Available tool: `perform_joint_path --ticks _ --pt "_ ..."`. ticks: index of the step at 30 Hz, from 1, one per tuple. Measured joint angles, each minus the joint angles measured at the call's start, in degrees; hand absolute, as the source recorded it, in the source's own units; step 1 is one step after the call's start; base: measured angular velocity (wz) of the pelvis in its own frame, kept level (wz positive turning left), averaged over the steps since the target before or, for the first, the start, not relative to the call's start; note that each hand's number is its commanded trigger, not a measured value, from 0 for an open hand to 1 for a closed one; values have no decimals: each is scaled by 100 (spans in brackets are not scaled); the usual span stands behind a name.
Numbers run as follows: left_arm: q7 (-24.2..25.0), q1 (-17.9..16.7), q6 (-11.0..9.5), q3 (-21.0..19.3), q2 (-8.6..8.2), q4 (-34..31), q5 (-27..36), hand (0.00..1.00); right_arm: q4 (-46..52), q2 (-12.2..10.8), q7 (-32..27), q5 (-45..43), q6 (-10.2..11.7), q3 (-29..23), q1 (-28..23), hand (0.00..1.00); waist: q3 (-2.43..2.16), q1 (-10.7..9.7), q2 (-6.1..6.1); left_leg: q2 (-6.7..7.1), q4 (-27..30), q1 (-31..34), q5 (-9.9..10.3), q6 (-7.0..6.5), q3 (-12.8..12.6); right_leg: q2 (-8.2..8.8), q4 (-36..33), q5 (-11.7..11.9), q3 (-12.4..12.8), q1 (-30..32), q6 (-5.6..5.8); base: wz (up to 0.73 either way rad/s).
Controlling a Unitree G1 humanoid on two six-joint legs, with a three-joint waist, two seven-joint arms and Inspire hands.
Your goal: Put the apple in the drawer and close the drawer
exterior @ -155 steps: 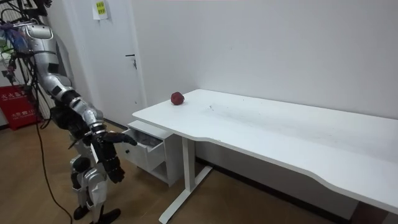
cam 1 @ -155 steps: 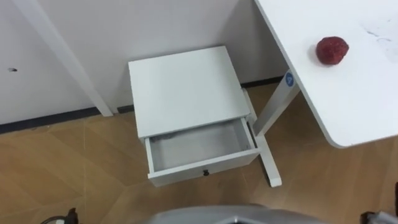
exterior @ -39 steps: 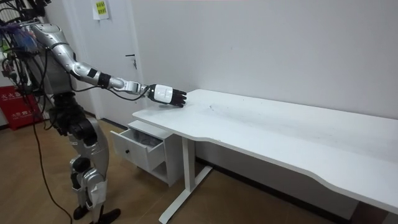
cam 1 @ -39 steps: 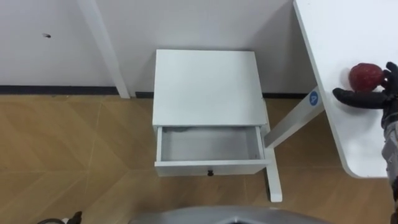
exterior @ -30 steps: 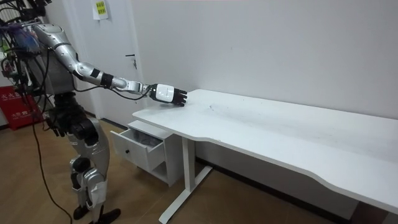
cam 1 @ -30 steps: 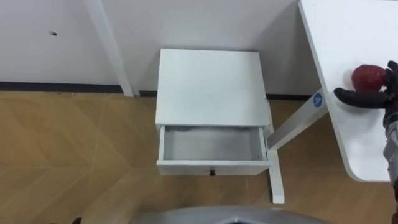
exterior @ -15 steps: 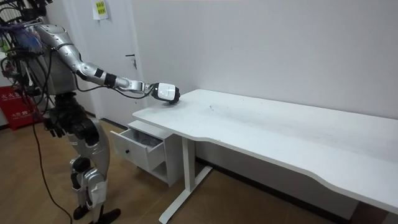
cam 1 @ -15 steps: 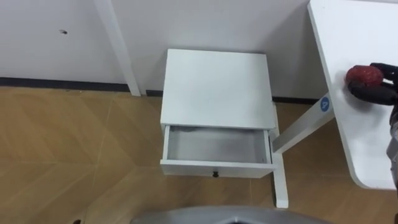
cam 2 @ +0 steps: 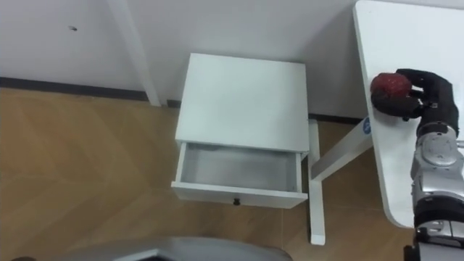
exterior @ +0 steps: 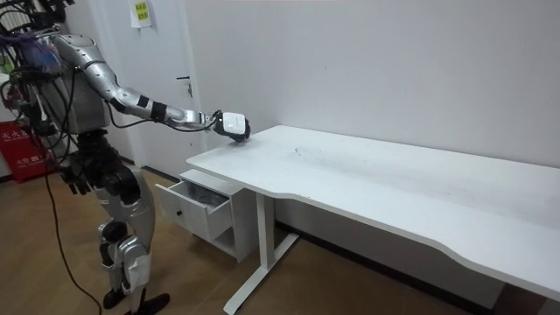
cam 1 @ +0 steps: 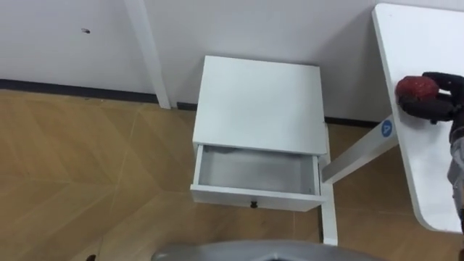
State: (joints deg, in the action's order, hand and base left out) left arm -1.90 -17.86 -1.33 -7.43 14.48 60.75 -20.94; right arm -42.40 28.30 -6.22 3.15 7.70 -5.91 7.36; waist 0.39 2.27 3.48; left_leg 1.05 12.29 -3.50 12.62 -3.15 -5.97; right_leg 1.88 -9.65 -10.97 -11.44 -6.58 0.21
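With right hand [cam 2: 429, 93] curled tight round the apple [cam 2: 389, 85], at the left edge of the tabletop [cam 2: 435, 36] near its far corner; lower left, past the table leg [cam 2: 341, 156], cabinet [cam 2: 243, 94] against the wall, drawer [cam 2: 235, 174] pulled open.

apple [cam 2: 389, 85] 1 | drawer [cam 1: 254, 198] 1 | nightstand [cam 1: 259, 105] 1 | table [cam 1: 429, 170] 1 | door [exterior: 162, 87] 1

From the robot's head, both eye views look steeply down onto the drawer [cam 1: 257, 172] and desk [cam 1: 424, 159] edge. The room view stands well back, side-on, sharing both.
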Motion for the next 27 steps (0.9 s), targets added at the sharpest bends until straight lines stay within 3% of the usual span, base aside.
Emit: perform_joint_path --ticks 8,10,15,27 --pt "5 260 -6 341 -5 -46 -3 0 1604 -212 349 -699 -19 964 -293 100 -18 173 -54 -14 -57 -2 -20 26 -18 -23 -20 2 37 58 -4 -3" --pt "14 279 5 485 -6 -41 15 0 2004 -396 415 -940 -10 1185 -325 100 -22 199 -39 -21 -59 0 -21 27 -16 -11 -14 2 41 56 -4 0" --pt "9 385 6 673 -5 -43 9 0 2071 -509 786 -1280 -7 1633 -329 100 -27 296 -32 -16 -58 13 -20 27 3 -1 -7 2 57 52 -4 4" --pt "32 434 9 965 -56 -34 6 0 2075 -799 1353 -1520 -31 2056 -451 100 -9 312 -63 -16 -50 120 -21 28 -1 -4 -5 2 30 120 -4 0"
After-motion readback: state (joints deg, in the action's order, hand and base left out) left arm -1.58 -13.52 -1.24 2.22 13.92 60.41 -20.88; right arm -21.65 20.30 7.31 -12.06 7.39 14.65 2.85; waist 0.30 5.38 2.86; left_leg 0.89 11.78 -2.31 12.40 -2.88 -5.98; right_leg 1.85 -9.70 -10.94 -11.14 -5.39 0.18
